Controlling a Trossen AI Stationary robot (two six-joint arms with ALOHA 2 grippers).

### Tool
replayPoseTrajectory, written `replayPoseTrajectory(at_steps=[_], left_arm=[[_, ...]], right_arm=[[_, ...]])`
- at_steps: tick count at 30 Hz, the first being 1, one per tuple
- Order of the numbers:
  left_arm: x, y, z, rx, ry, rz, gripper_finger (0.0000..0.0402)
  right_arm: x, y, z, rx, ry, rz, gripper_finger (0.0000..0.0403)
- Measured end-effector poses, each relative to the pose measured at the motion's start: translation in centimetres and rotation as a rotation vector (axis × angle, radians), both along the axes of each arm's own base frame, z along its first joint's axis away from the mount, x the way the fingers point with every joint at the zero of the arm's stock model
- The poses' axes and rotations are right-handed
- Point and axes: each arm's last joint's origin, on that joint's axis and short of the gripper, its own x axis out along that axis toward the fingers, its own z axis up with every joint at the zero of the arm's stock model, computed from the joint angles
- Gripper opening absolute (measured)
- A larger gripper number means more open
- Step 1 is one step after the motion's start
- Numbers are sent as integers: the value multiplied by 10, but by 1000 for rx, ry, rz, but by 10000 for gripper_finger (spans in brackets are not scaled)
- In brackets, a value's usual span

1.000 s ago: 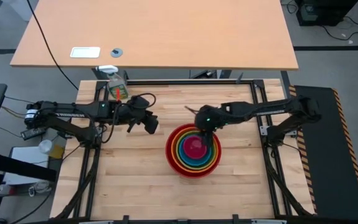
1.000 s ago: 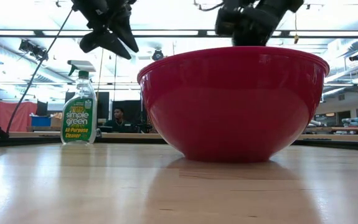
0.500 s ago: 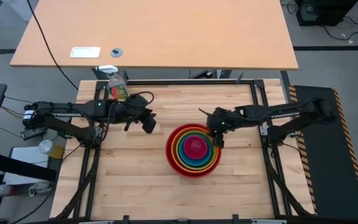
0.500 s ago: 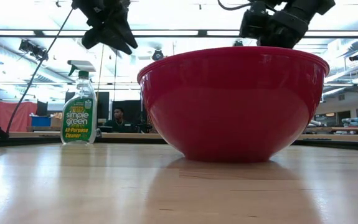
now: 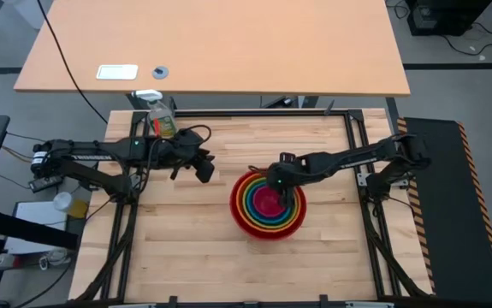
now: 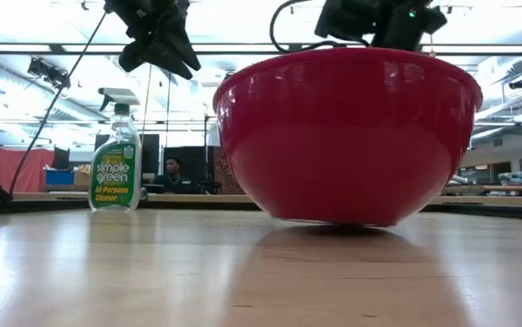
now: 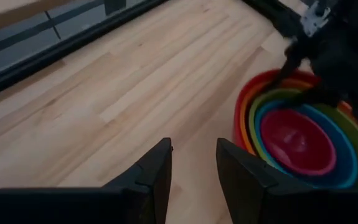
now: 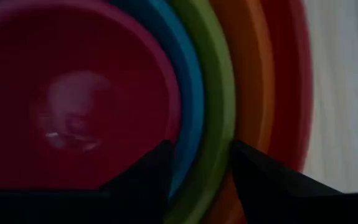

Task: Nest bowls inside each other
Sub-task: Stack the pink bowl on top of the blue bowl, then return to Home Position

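Five bowls sit nested on the wooden table: red [image 5: 239, 224] outermost, then orange [image 8: 256, 93], green [image 8: 219, 93], blue [image 8: 188, 93] and pink [image 5: 265, 204] in the middle. In the low view the red bowl [image 6: 342, 145] is tipped on its rounded base. My right gripper [image 5: 285, 195] reaches down into the stack's far right side, fingers apart astride the blue and green rims. My left gripper [image 5: 204, 169] hangs open and empty above bare table, left of the stack. My right gripper comes from above, slanting down, at the far right part of the stack. One finger [image 8: 157, 171] stands over the pink-blue edge, the other [image 8: 247, 171] over the green-orange edge, with the blue rim [image 8: 185, 143] between them. The stack tips; I cannot tell whether the fingers touch the rims.
A spray bottle [image 5: 162, 120] of green cleaner stands at the table's far left corner, behind my left arm. Bare wood lies near and to both sides of the stack. A black frame rail [image 5: 254, 112] runs along the far edge.
My right gripper swung out toward the table's right edge, to the stack's rim, then came back and sank into the stack's far right side. The red bowl, flat on its base before, now stands tipped with its near rim higher.
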Motion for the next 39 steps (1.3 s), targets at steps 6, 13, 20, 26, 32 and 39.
replayPoseTrajectory(at_steps=[6,13,20,26,32,39], left_arm=[[-3,-6,-3,-14,45,-20,127],[-9,-13,5,69,29,-107,120],[-52,-12,-28,-16,-166,-73,74],[-94,-8,-65,-94,-428,13,20],[-120,0,-93,-112,-612,101,3],[-135,5,-116,-144,-691,188,1]], right_arm=[[-1,3,44,21,-136,-12,169],[-33,-10,64,131,-358,-139,169],[-93,-22,48,261,-529,-329,167],[-136,-34,48,377,-715,-435,159],[-171,-45,32,442,-797,-522,148],[-196,-51,-3,533,-848,-654,134]])
